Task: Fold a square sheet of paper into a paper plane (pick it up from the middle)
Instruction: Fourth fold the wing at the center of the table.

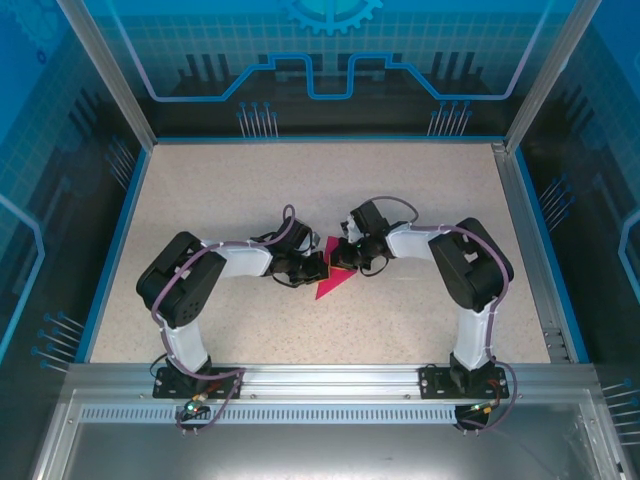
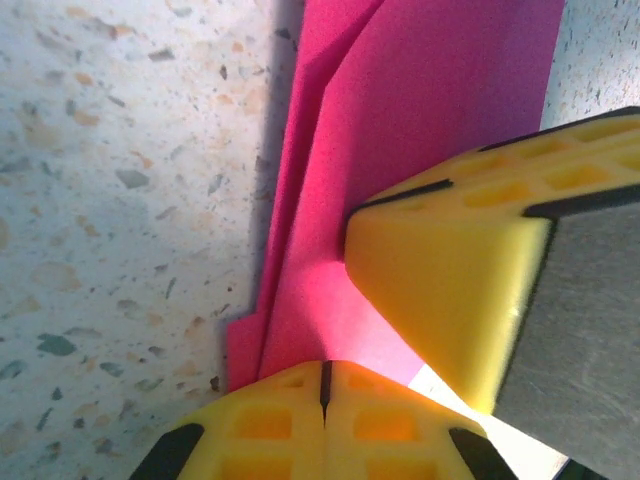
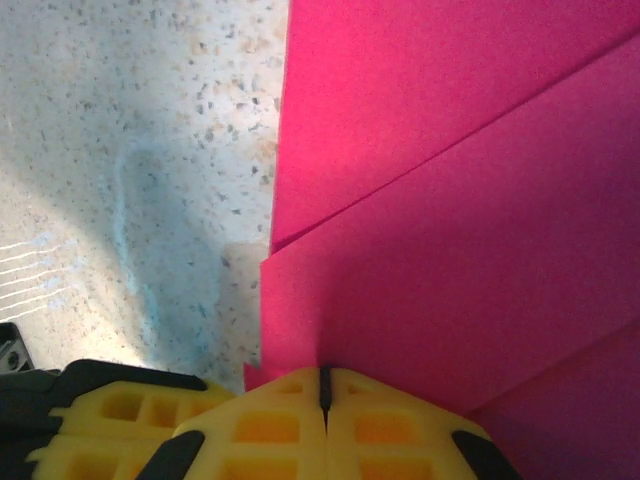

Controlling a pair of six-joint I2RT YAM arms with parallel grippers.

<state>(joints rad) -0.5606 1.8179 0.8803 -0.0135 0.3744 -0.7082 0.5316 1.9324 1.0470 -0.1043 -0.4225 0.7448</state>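
Centre of desk (image 1: 200, 190), between the arms: square sheet of paper (image 1: 331, 285), part-folded and layered. Jaws together, tips at its folded edge: left tool (image 2: 324, 378), right tool (image 3: 322, 382). Light, limp, creases readily; best taken at the stiffer doubled layers.

Both arms (image 1: 240, 262) bent inward — left gripper (image 2: 325, 385) closed; right gripper (image 3: 323, 390) closed, just beside it.

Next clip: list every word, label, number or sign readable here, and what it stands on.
None can be read.
The pink paper, the yellow fingers and the speckled table carry no print.
The blue backdrop has a gear and line pattern, no letters.
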